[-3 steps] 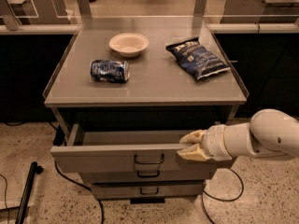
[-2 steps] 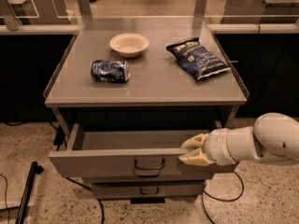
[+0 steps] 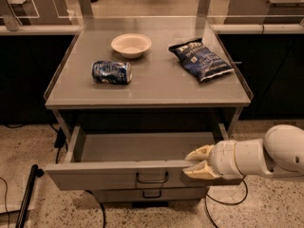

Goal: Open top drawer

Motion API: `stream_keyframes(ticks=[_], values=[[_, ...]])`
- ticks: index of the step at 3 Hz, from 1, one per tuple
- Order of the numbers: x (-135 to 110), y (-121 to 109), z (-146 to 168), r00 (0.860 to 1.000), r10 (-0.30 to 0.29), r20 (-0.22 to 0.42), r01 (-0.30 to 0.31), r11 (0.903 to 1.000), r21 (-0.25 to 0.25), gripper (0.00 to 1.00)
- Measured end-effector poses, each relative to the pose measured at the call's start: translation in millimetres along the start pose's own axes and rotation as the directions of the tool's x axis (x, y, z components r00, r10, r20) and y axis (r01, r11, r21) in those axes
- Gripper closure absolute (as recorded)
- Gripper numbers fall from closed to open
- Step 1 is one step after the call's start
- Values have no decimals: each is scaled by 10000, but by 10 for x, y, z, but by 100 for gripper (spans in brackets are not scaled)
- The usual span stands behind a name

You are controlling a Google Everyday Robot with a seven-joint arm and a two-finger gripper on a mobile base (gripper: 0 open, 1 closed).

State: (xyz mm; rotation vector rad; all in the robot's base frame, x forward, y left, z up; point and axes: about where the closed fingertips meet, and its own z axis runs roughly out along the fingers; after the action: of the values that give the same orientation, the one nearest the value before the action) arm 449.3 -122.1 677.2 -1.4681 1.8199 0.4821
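Observation:
The top drawer (image 3: 95, 175) of the grey metal cart is pulled well out, and its shallow grey tray (image 3: 137, 146) shows bare. Its small dark loop handle (image 3: 152, 177) sits at the centre of the front. My gripper (image 3: 191, 164) is at the right end of the drawer front, coming in from the right on a white arm (image 3: 266, 156). Its cream fingers (image 3: 200, 152) are apart, one above and one below the front's top edge.
On the cart top (image 3: 156, 84) lie a blue can on its side (image 3: 111, 72), a white bowl (image 3: 131, 44) and a dark chip bag (image 3: 201, 59). A narrower drawer (image 3: 118, 195) sits under the top one. A black pole (image 3: 26, 196) and cables lie on the floor at left.
The top drawer has slid further out toward the camera. My gripper has moved the same way with the drawer front.

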Motion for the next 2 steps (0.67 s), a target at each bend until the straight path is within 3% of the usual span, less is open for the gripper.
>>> stream_keyframes(ticks=[1,2], values=[[80,194,-96,9998,176,2,-176,9997,173,90],[77,214,-110,9998,181,2,-181,9997,177,62]])
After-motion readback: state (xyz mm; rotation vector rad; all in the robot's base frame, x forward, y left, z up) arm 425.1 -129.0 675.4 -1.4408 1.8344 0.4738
